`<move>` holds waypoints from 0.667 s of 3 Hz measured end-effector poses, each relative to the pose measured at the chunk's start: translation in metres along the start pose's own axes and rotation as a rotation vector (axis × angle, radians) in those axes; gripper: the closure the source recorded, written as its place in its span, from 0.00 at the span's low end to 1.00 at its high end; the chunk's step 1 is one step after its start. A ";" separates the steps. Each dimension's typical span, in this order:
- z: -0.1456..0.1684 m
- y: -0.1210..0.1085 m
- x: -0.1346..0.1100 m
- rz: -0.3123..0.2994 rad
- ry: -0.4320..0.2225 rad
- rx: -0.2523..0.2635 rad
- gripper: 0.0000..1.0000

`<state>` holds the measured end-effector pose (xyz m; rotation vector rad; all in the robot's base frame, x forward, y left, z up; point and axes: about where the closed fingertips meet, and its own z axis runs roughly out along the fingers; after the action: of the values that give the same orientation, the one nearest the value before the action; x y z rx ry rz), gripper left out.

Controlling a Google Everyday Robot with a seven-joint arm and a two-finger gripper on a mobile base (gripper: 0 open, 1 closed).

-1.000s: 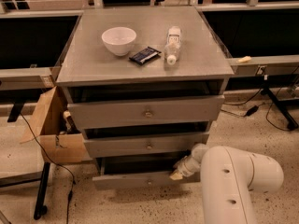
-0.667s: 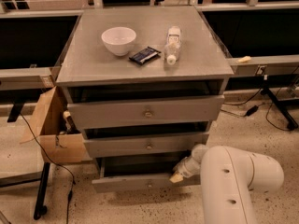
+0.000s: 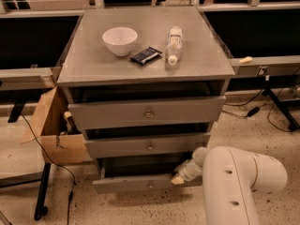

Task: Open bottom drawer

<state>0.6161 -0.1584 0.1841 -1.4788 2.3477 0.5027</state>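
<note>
Projecting toward the near side beyond the two fronts above it, the bottom drawer (image 3: pixel 126 185) sits lowest in the grey desk (image 3: pixel 93 64), just above the speckled floor. Its narrow front panel carries a small knob (image 3: pixel 150 185) at centre. A dark opening shows between that panel and the middle drawer (image 3: pixel 122 147). The bottom drawer is partly out, and its inside lies in shadow.

The tool (image 3: pixel 178 178) is at the right end of the bottom drawer, with its pale tip at the top rim of the front panel. Whether the tip touches the rim or sits just over it cannot be settled, but the tool is partly spread. The white arm (image 3: pixel 239 186) behind it fills the near right corner.

The top drawer (image 3: pixel 117 114) is the widest front, with a dark gap above it.

On the desk top:
- A white bowl (image 3: pixel 120 40) stands at the far left.
- A dark packet (image 3: pixel 146 56) lies just right of the bowl.
- A clear plastic bottle (image 3: pixel 174 45) lies on its side right of the packet, cap toward the near edge.

A cardboard box (image 3: pixel 49 121) stands open against the desk's left side. A black cable (image 3: pixel 44 151) runs down across it.
</note>
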 end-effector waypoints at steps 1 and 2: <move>-0.001 0.000 -0.001 0.000 0.000 0.000 0.51; 0.002 0.002 0.004 0.002 0.009 -0.009 0.28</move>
<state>0.6124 -0.1598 0.1811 -1.4853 2.3570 0.5089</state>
